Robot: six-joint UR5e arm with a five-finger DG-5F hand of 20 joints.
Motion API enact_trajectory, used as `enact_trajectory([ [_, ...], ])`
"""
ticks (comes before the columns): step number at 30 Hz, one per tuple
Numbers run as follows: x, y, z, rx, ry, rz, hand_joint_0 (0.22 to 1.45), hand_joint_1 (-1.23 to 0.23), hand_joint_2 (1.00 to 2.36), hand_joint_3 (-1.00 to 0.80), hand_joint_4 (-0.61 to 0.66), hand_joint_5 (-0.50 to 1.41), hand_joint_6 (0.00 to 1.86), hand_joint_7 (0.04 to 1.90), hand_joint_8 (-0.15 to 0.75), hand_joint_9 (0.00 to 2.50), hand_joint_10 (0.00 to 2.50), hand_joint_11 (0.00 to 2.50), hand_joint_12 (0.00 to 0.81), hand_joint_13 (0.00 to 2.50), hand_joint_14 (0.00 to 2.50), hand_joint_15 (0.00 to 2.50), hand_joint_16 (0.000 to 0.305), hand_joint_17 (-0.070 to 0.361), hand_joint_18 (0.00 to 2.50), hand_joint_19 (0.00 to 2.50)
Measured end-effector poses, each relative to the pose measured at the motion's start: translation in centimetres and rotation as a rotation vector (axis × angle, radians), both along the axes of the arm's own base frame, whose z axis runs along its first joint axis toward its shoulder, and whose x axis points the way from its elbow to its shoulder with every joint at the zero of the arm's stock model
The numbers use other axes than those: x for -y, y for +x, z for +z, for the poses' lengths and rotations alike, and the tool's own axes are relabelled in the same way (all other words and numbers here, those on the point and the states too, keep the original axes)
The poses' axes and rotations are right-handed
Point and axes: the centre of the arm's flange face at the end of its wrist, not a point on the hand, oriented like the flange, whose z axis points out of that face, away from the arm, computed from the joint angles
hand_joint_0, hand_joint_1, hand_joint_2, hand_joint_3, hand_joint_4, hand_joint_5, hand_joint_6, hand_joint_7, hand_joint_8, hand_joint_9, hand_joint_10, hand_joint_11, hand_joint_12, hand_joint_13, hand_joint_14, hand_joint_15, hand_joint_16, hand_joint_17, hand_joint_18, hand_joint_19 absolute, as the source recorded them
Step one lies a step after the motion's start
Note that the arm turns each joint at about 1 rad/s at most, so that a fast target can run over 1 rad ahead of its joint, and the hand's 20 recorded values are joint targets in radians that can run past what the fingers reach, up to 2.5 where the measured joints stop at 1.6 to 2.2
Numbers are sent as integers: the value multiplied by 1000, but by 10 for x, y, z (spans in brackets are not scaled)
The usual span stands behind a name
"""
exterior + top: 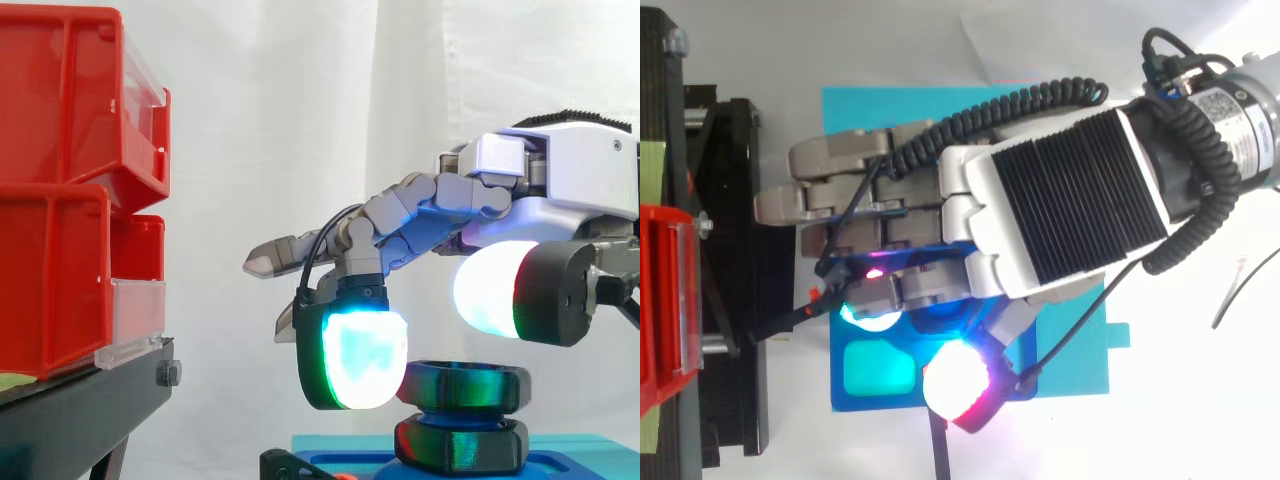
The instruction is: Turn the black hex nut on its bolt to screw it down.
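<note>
The glossy black plastic hex nut (465,385) is sitting above a second black hexagonal piece (460,445) on a flat blue base plate (575,447). The grey robot hand (560,170) is hovering over the nut, not gripping it. Most fingers are reaching straight out, one bent finger's glowing pad (360,360) is hanging just left of the nut, and the thumb pad (485,290) is floating just above it.

The hand (560,170) has a white housing with a black ribbed back plate (1070,200) and grey, blocky, segmented fingers (400,215). Its thick rounded fingertips (362,357) sit in black shells, one glowing white-cyan with green edges, another white with a red rim. The dark cylindrical wrist (1215,120) bears a white label.
</note>
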Motion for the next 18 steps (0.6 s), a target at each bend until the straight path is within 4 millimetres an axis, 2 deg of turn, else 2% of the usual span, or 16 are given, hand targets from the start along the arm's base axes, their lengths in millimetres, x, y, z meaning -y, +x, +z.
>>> enact_trajectory([
  [11, 25, -5, 0, 7, -14, -8, 531, -279, 1000, -500, 269, -98, 767, 1001, 312, 622, 5, 232, 349, 263, 2, 73, 48, 109, 152, 205],
  [18, 47, -9, 1, 23, -20, -8, 532, -279, 1000, -500, 264, -99, 751, 1036, 312, 622, 5, 222, 348, 263, 2, 72, 48, 108, 156, 190],
])
